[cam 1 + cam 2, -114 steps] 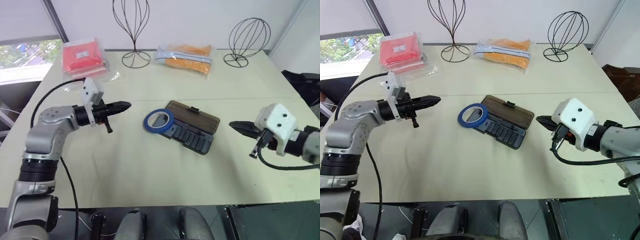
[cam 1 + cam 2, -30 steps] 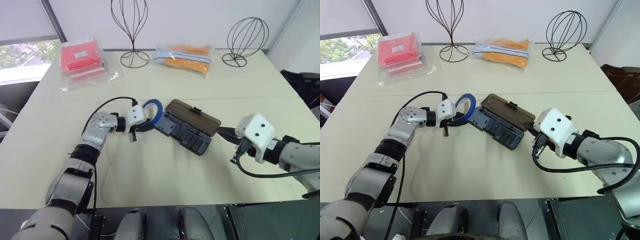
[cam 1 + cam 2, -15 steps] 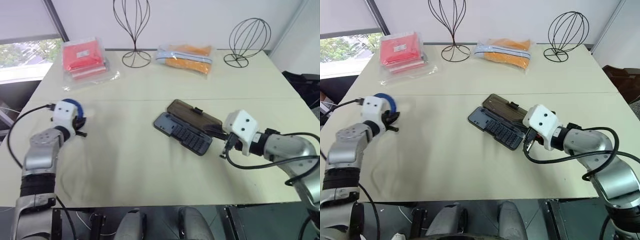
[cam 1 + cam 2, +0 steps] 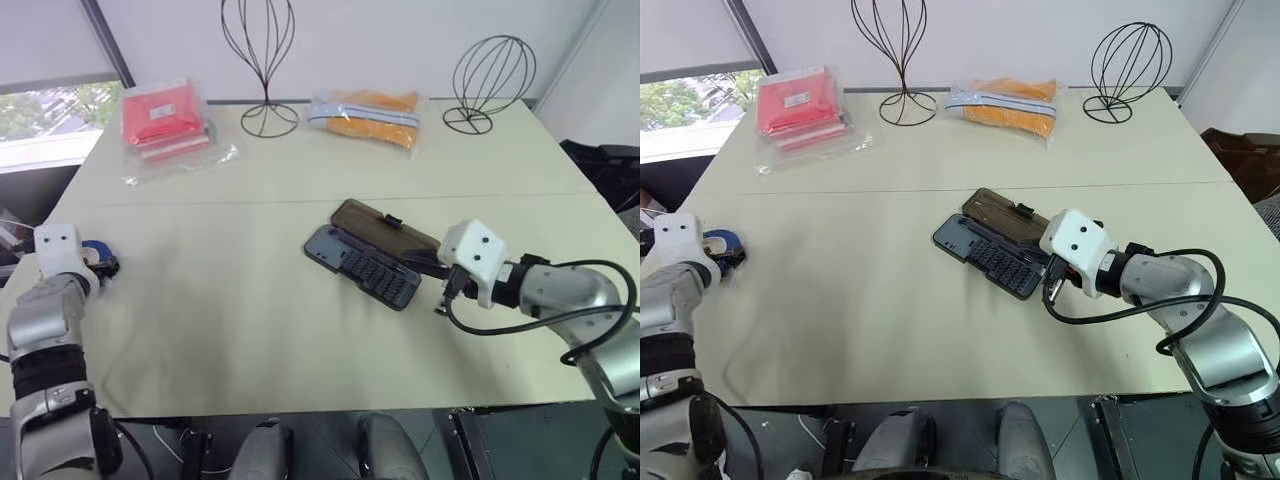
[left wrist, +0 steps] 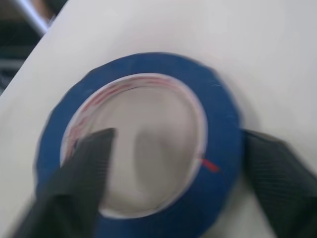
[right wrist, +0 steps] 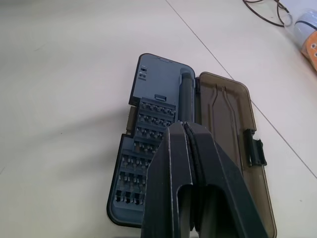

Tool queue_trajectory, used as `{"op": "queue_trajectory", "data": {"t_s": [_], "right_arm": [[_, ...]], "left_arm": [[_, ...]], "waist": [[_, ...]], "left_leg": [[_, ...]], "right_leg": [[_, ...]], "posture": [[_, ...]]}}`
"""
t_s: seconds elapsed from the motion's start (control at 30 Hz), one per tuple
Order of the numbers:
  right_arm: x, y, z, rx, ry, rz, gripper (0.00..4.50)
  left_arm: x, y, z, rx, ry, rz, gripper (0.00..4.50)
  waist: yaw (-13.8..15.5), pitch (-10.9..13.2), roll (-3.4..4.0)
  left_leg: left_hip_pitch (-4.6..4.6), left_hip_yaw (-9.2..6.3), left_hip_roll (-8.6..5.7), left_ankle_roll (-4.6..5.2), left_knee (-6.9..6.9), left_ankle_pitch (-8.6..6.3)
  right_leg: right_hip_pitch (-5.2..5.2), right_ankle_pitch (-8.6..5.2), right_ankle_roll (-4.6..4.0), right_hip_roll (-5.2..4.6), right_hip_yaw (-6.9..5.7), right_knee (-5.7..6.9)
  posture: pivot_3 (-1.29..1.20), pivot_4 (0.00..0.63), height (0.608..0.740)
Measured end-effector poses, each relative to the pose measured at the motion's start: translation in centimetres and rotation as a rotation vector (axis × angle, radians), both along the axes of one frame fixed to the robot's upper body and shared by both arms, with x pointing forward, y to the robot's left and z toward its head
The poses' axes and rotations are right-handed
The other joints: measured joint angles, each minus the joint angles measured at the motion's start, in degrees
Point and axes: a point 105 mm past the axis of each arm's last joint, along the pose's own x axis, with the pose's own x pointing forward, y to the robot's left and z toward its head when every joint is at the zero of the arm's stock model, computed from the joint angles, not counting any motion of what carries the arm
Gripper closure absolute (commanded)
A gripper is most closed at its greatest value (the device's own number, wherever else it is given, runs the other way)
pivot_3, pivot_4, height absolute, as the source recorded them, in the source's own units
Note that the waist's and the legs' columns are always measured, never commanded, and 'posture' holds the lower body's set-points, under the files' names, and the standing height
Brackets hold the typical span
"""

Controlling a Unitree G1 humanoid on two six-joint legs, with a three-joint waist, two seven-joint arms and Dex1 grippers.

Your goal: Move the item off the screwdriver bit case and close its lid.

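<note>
- The dark grey plastic screwdriver bit case [image 4: 366, 266] lies open at the middle of the pale desk [image 4: 250, 310]. Its smoky brown lid [image 4: 385, 228] is folded back flat.
- The blue tape roll [image 4: 722, 243] lies flat at the desk's far left edge, well apart from the case.
- The left gripper [image 5: 176, 139] has its fingers spread wide about the roll, not clamping it.
- The right gripper [image 6: 187, 127] is empty, its fingers pressed together, with the tips at the case's right end.
</note>
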Motion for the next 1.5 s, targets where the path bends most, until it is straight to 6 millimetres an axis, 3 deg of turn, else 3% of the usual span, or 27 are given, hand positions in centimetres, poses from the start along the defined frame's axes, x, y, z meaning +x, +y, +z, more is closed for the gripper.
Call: {"op": "queue_trajectory", "data": {"t_s": [0.23,0.37,0.5,0.57,0.7,0.87,1.0,1.17,1.3,1.5], "right_arm": [[-0.3,-0.3,-0.2,0.002,0.001,-0.023,4.5],[-0.2,-0.5,-0.2,0.004,-0.002,-0.037,4.5],[0.3,-0.9,-0.2,0.028,-0.027,-0.087,4.5],[1.4,-2.0,-0.4,0.029,-0.042,-0.166,4.5],[3.2,-4.0,-0.7,0.038,-0.049,-0.309,4.5],[4.7,-5.4,-1.3,0.092,-0.016,-0.463,2.13],[5.6,-6.1,-2.3,0.165,0.051,-0.594,0.02],[6.7,-6.2,-2.7,0.294,0.12,-0.751,0.02],[7.6,-6.0,-2.9,0.36,0.181,-0.874,0.02],[7.6,-6.1,-4.2,0.304,0.286,-1.038,0.02]], "left_arm": [[1.1,-0.3,0.5,0.021,-0.034,0.002,0.07],[2.7,-2.0,1.5,0.065,-0.08,-0.061,0.07],[5.2,-5.2,5.2,0.093,-0.22,-0.16,0.07],[6.4,-7.8,7.7,0.096,-0.307,-0.261,0.07],[7.6,-13.3,9.5,0.07,-0.371,-0.498,0.07],[6.9,-20.2,8.8,0.024,-0.341,-0.876,0.0],[4.9,-24.1,6.3,-0.044,-0.264,-1.168,0.0],[3.5,-25.9,5.8,-0.022,-0.265,-1.372,0.0],[3.9,-26.3,5.6,0.001,-0.262,-1.406,0.0],[4.1,-26.4,5.3,0.007,-0.26,-1.409,0.0]], "waist": [[0.09,0.01,-0.02],[0.76,0.09,-0.24],[1.35,0.12,-0.42],[1.42,0.12,-0.43],[1.26,0.11,-0.41],[0.38,0.11,-0.41],[-0.25,0.12,-0.4],[-0.13,0.13,-0.38],[-0.08,0.13,-0.37],[-0.21,0.12,-0.35]], "left_leg": [[-0.02,-0.02,0.0,-0.07,0.01,0.04],[-0.11,-0.06,-0.03,-0.24,0.05,0.13],[-0.21,-0.04,-0.04,-0.4,0.06,0.21],[-0.22,0.0,-0.09,-0.45,0.06,0.24],[-0.2,0.08,-0.09,-0.45,0.03,0.24],[-0.21,0.11,-0.05,-0.44,-0.02,0.24],[-0.22,0.11,-0.02,-0.44,-0.04,0.24],[-0.24,0.11,-0.02,-0.42,-0.03,0.24],[-0.27,0.1,-0.04,-0.34,-0.03,0.19],[-0.4,0.11,-0.04,-0.41,-0.03,0.23]], "right_leg": [[0.02,0.0,0.0,-0.01,-0.01,0.0],[0.0,0.0,0.0,-0.02,-0.01,-0.03],[-0.09,0.01,-0.01,-0.03,-0.01,-0.04],[-0.09,0.01,-0.01,-0.09,-0.01,-0.04],[-0.13,0.01,-0.01,-0.1,0.01,-0.04],[-0.22,0.01,-0.01,-0.05,0.02,-0.01],[-0.25,0.01,-0.01,-0.02,0.03,0.0],[-0.28,0.0,-0.01,-0.01,0.05,0.02],[-0.29,0.0,-0.01,-0.01,0.06,0.03],[-0.49,0.01,-0.01,-0.01,0.06,0.08]], "posture": [[0.0,0.15,0.74],[0.0,0.15,0.74],[0.0,0.15,0.74],[0.0,0.15,0.74],[0.0,0.15,0.74],[0.0,0.15,0.74],[0.0,0.15,0.74],[0.0,0.15,0.74],[0.0,0.15,0.74],[0.0,0.15,0.74]]}}
